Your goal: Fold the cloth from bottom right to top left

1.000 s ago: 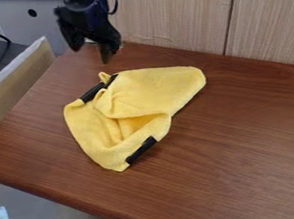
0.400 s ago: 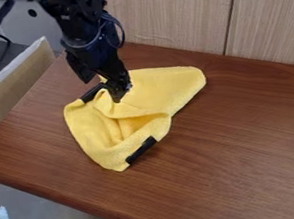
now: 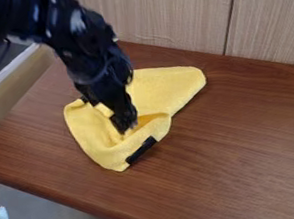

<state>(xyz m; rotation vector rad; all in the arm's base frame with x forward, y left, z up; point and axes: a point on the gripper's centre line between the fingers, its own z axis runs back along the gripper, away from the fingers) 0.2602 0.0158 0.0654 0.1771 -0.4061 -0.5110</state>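
Where the black two-finger gripper hangs down, its lower end is over the hollow in the middle of the yellow fabric cloth; whether it is grasping fabric or is released cannot be told from this angle. Above it, the black robot arm slants in from the upper left of the view, crossing in front of the cloth's upper left part. Around the gripper, the cloth lies rumpled on the brown wood-grain table, left of the middle of the view, with one rounded corner toward the upper right and another pointing down toward the near edge. Part of it is doubled over, the fold's lip running just right of the gripper's lower end. One black strip sits slantwise on the cloth's lower right edge, near the bottom corner, and a thin dark line shows along the edge farther up on the right. Behind the table stands a pale wood-grain panel with a dark vertical seam. Along the table's upper left side runs a tan board with a whitish top edge. Below the near edge, at the lower left, is grey floor.
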